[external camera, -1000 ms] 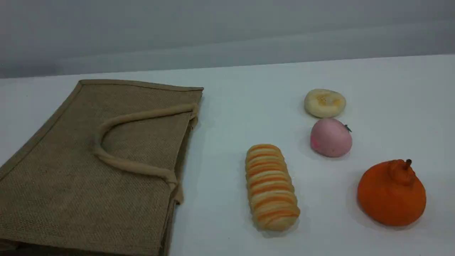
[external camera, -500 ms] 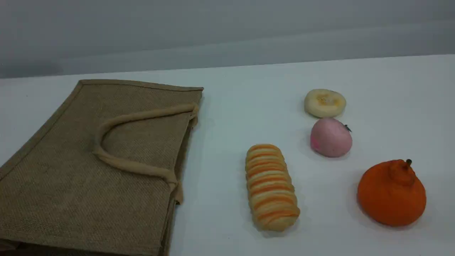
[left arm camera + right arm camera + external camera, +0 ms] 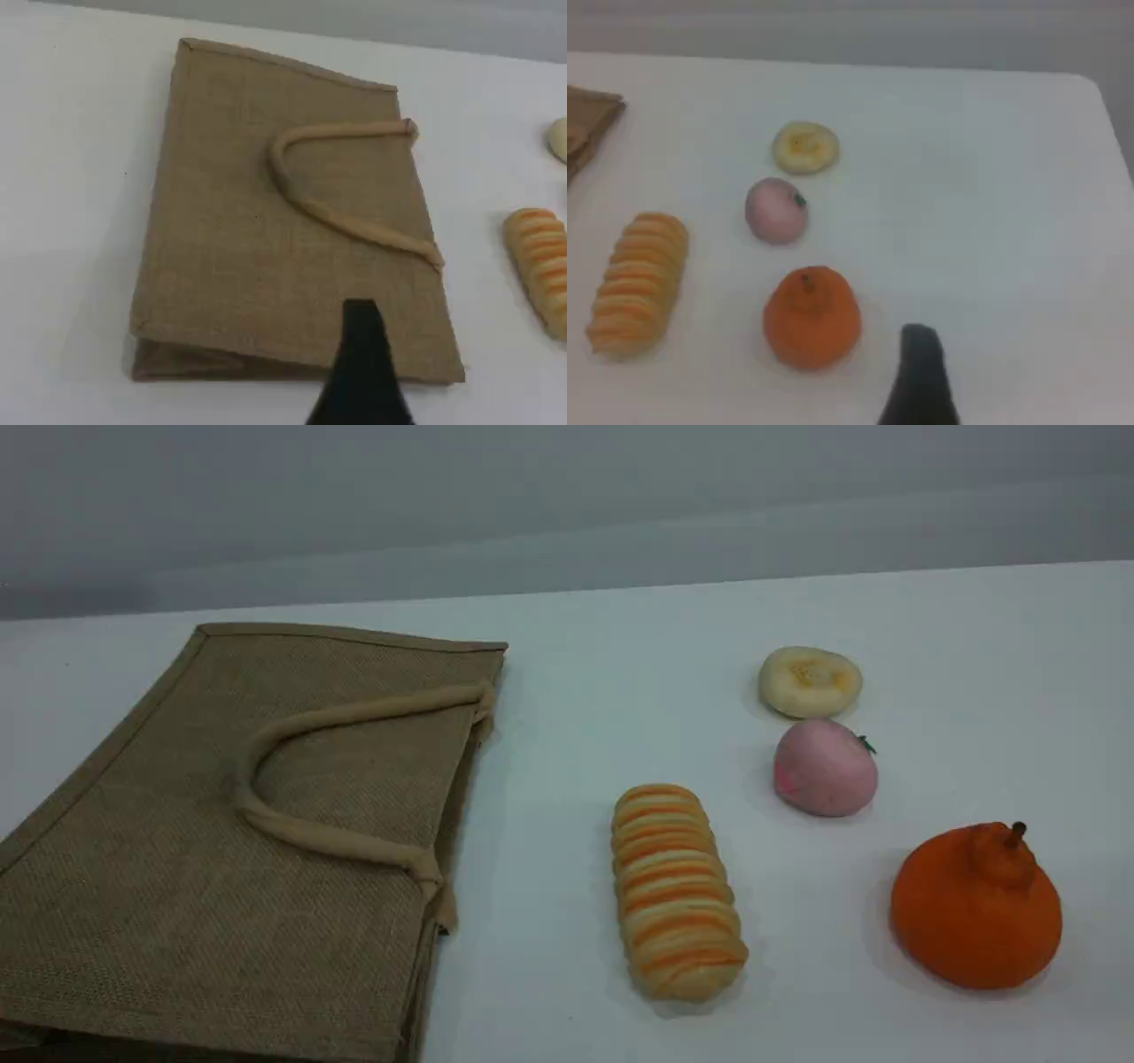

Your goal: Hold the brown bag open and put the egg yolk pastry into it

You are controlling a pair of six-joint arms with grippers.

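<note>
The pastry (image 3: 810, 681), a flat cream-yellow round with a darker dimpled centre, lies on the white table (image 3: 620, 691) right of centre, behind the other food. Just in front of it sits a pink ball (image 3: 825, 767); nearer still and further right, an orange fruit (image 3: 975, 904) with a short stem. A long striped bread (image 3: 676, 890) lies lengthwise between these and the bag. The bag (image 3: 177, 868) lies flat and closed at the left, its mouth edge facing the food, one rope handle (image 3: 292, 824) looped across its upper face. Left gripper (image 3: 359, 372): one dark fingertip shows, above the bag's near edge, not touching it; jaws wide, empty. Right gripper (image 3: 920, 376): one fingertip shows, above bare table beside the orange fruit; jaws wide, empty.
</note>
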